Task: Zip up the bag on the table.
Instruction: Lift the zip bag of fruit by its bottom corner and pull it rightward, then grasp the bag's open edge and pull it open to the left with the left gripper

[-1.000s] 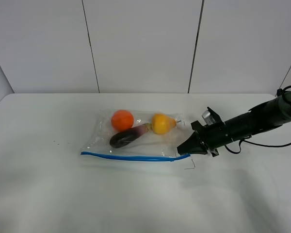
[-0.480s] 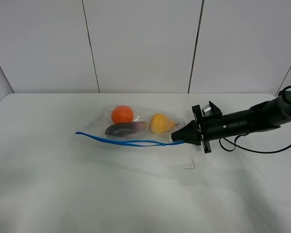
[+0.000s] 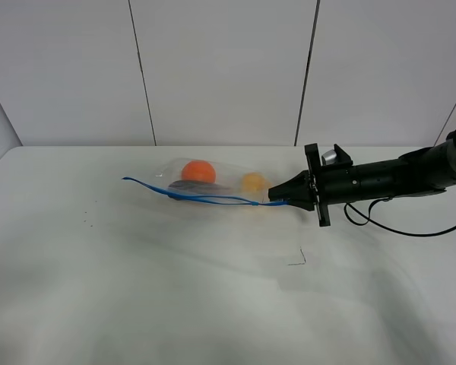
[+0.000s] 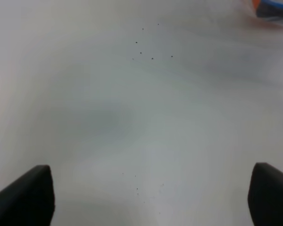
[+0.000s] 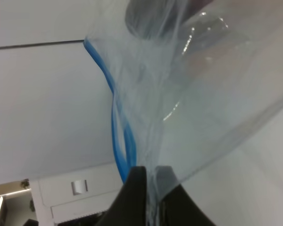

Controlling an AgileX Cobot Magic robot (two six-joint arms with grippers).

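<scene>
The clear bag [image 3: 205, 182] rests on the white table [image 3: 137, 289], its right end lifted. Its blue zipper strip [image 3: 205, 199] runs along the near edge and gapes open. An orange [image 3: 198, 171], a dark eggplant [image 3: 190, 185] and a yellow pear [image 3: 252, 182] lie inside. My right gripper [image 3: 274, 199] is shut on the bag's right corner by the zipper end; the right wrist view shows its fingers [image 5: 137, 188] pinching the plastic [image 5: 188, 103] beside the blue strip [image 5: 118, 136]. My left gripper [image 4: 146, 193] is open over bare table; the left arm does not show in the exterior view.
A small dark mark [image 3: 298, 260] lies on the table in front of the right gripper. White wall panels [image 3: 220, 68] stand behind the table. A black cable [image 3: 410, 228] trails from the right arm. A blurred edge of the bag [image 4: 273, 9] shows in the left wrist view.
My right gripper has risen and turned, lifting the bag's right corner. The bag still rests on the table with the zipper strip raised and the fruit shifted.
</scene>
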